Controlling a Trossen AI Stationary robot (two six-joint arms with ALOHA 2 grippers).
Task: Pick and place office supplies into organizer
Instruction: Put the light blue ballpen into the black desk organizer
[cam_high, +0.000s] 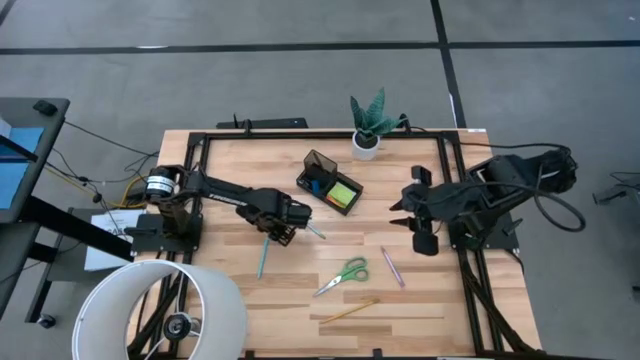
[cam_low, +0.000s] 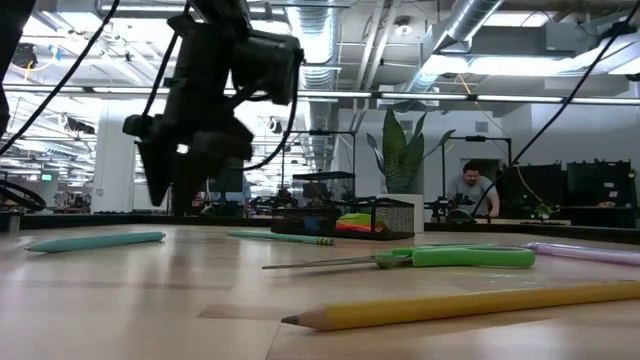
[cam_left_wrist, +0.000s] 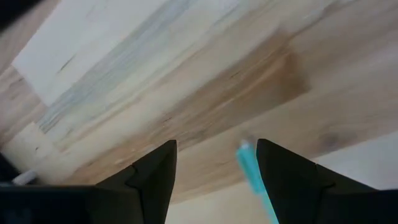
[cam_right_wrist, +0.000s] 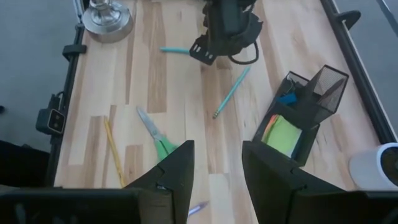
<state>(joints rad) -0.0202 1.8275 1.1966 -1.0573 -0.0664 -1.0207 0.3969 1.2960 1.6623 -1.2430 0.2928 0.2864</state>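
Note:
My left gripper (cam_high: 279, 234) points down, open, low over the table's middle. The far end of a teal pen (cam_left_wrist: 250, 169) lies flat on the wood between its fingers, close to one finger; I cannot tell whether it touches. This pen (cam_high: 263, 256) runs toward the near edge. A second teal pen (cam_high: 316, 232) lies just right of the gripper. The black organizer (cam_high: 328, 182) stands at the far middle with a lime-green pad (cam_high: 343, 195) in it. My right gripper (cam_right_wrist: 216, 163) hangs open and high at the table's right.
Green-handled scissors (cam_high: 343, 275), a pink pen (cam_high: 392, 266) and a yellow pencil (cam_high: 348, 311) lie toward the near edge. A potted plant (cam_high: 370, 125) stands at the far edge. A white round lamp shade (cam_high: 165, 310) overhangs the near left corner. A person (cam_low: 468, 190) sits beyond the table.

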